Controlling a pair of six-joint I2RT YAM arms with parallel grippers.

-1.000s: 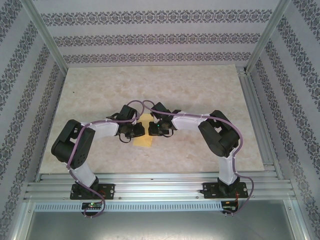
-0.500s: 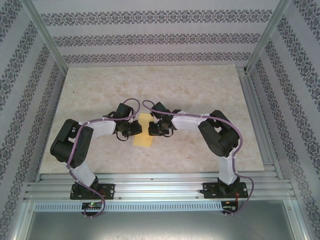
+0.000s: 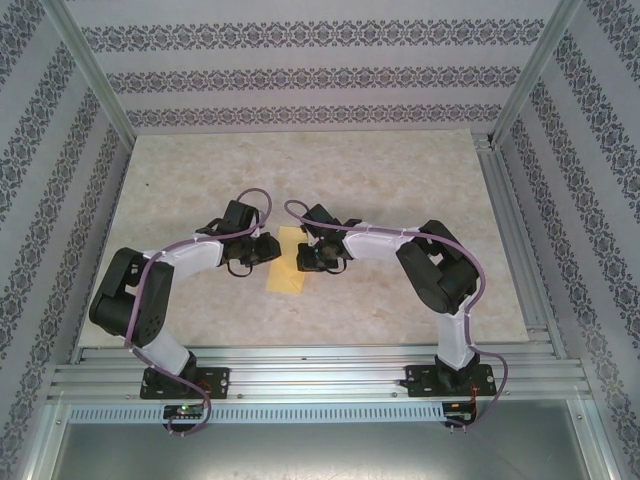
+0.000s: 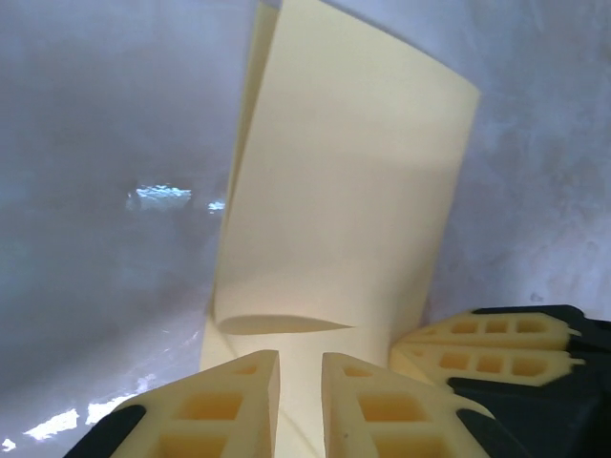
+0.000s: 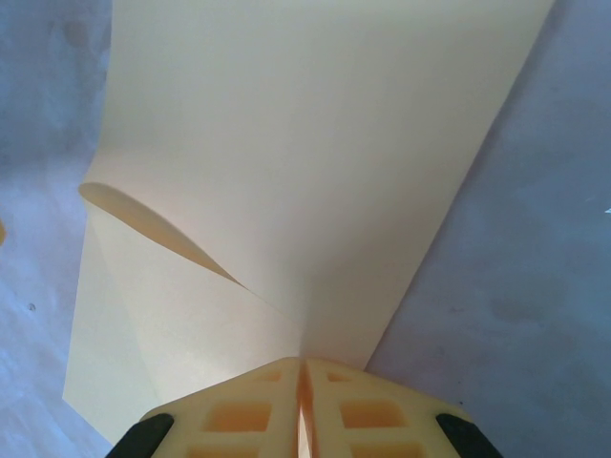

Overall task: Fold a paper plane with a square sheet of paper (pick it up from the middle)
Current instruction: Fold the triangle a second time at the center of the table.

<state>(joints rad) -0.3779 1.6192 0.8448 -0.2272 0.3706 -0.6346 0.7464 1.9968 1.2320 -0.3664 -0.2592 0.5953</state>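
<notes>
Sheet of paper [image 3: 287, 268]: a pale yellow folded strip lying on the bench [image 3: 400, 180] near the middle, between the two sets of jaws.
Long axis: runs near to far, with one short end toward the arm bases.
Layers: the top flap curls up off the lower one [image 5: 315, 143].
Left arm [image 3: 190, 258]: elbow out to the left, forearm reaching right, wrist low at the strip's left edge.
Right arm [image 3: 385, 240]: elbow out to the right, forearm reaching left, wrist low at the right edge.
Left jaws: a narrow gap apart, with paper [image 4: 353, 191] showing through the gap.
Right jaws: pressed together, pinching the paper's edge.
</notes>
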